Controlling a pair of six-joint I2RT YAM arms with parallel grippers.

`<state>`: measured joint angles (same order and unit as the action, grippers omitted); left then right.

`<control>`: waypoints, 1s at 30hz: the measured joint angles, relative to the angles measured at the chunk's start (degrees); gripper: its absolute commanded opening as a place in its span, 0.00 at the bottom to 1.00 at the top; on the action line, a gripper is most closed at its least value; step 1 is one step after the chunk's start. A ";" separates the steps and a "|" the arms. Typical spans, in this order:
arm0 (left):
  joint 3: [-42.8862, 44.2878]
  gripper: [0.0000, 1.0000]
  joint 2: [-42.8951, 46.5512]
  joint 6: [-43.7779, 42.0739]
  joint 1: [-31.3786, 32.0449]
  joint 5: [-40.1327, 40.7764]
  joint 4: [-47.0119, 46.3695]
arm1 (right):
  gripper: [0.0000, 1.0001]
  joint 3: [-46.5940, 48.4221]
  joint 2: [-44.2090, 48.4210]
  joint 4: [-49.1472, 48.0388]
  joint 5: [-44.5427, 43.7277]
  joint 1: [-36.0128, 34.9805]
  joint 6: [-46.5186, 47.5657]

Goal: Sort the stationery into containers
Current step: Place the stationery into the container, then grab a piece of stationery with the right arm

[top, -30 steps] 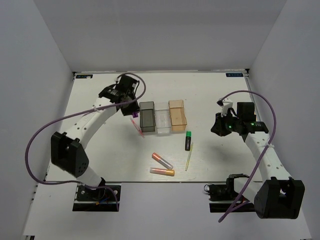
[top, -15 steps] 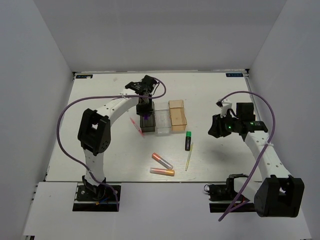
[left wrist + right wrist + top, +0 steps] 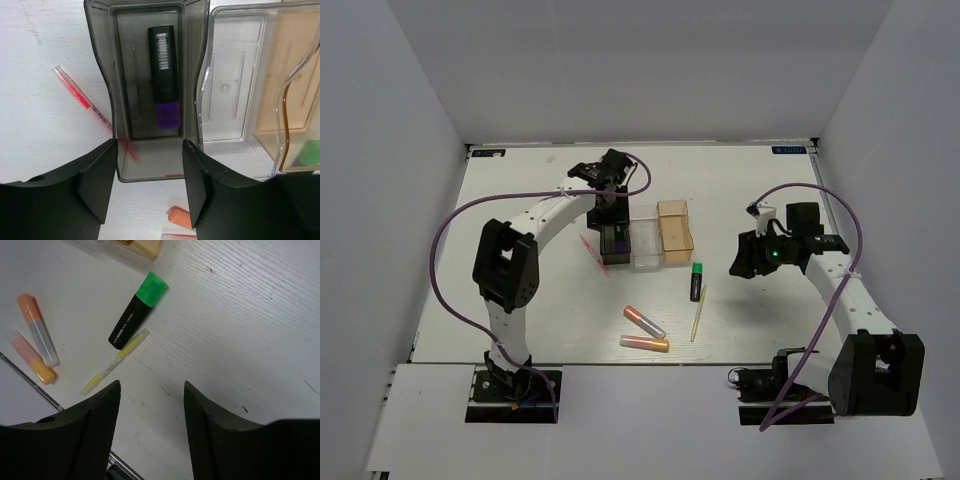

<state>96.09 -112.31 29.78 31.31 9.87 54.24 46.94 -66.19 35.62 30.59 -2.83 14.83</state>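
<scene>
Left end effector (image 3: 150,150), fingers spread wide, hangs over the near end of the dark grey bin (image 3: 197,75). The purple-cap marker (image 3: 163,70) lies flat inside that bin. To its right the clear bin (image 3: 235,135) and orange-tan bin (image 3: 295,100) stand touching, side by side. A pink pen (image 3: 80,97) lies on the table (image 3: 250,315) beside the grey bin's left wall. Right end effector (image 3: 152,390), also spread, hovers over bare table. Just beyond it lie the green-cap marker (image 3: 137,310) and yellow pen (image 3: 116,360), with two orange-pink tubes (image 3: 39,330) near the table's front edge.
</scene>
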 measured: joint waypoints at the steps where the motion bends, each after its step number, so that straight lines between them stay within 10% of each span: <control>1: -0.17 0.65 0.44 0.02 0.00 -0.02 -0.04 | 0.54 0.24 -0.74 0.20 0.15 -0.31 -0.31; 16: -36.94 0.98 48.09 1.33 1.14 0.42 -4.11 | 0.60 2.10 -16.06 -10.01 -13.29 -19.78 -14.78; 30: -48.17 0.99 56.68 2.97 1.07 1.68 -3.23 | 0.61 2.14 -22.27 -21.22 -24.26 -25.51 -28.28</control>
<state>47.92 -55.64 32.75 32.38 11.55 51.00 49.08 -88.47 14.39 6.33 -28.34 -13.45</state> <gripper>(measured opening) 0.992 0.607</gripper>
